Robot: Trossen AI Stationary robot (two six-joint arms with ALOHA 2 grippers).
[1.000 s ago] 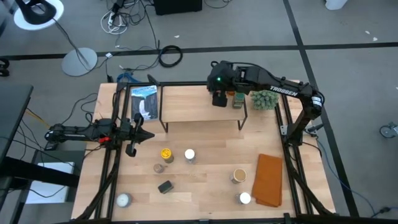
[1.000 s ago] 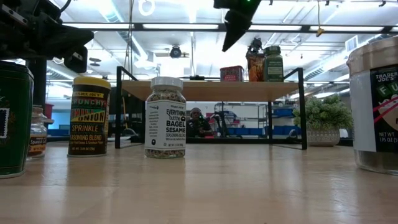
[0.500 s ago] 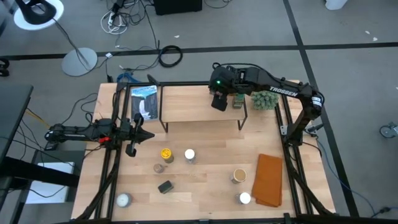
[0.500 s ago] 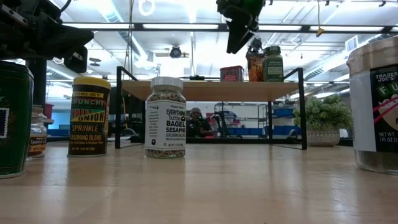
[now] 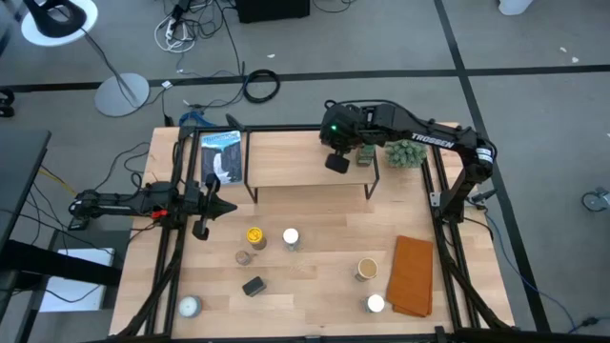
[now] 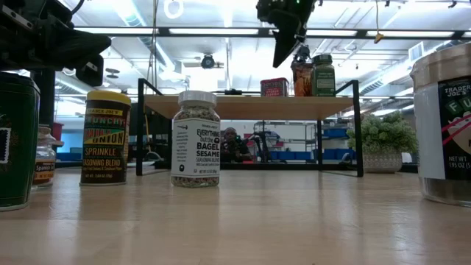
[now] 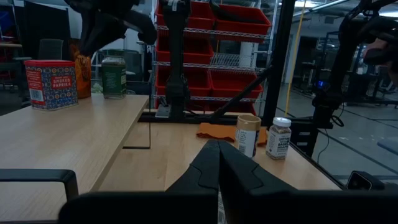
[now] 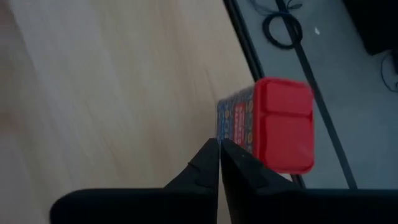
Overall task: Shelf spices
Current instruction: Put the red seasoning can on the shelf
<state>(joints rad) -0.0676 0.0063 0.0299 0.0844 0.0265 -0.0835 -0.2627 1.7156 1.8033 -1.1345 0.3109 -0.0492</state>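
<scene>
White-lidded jar (Everything But The Bagel Sesame), yellow Crunchy Onion tin

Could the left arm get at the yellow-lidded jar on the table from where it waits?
Probably yes. The left gripper, jaws shut, sits at the table's left edge, and the yellow-lidded jar stands close by with only bare tabletop between them.

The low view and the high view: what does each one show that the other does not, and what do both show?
Only the low view shows the jar labels, such as the bagel sesame jar, and a person behind the shelf. Only the high view shows the orange-brown cloth and the dark tin. Both show the shelf, the waiting left gripper, and the shut right gripper above the shelf.
</scene>
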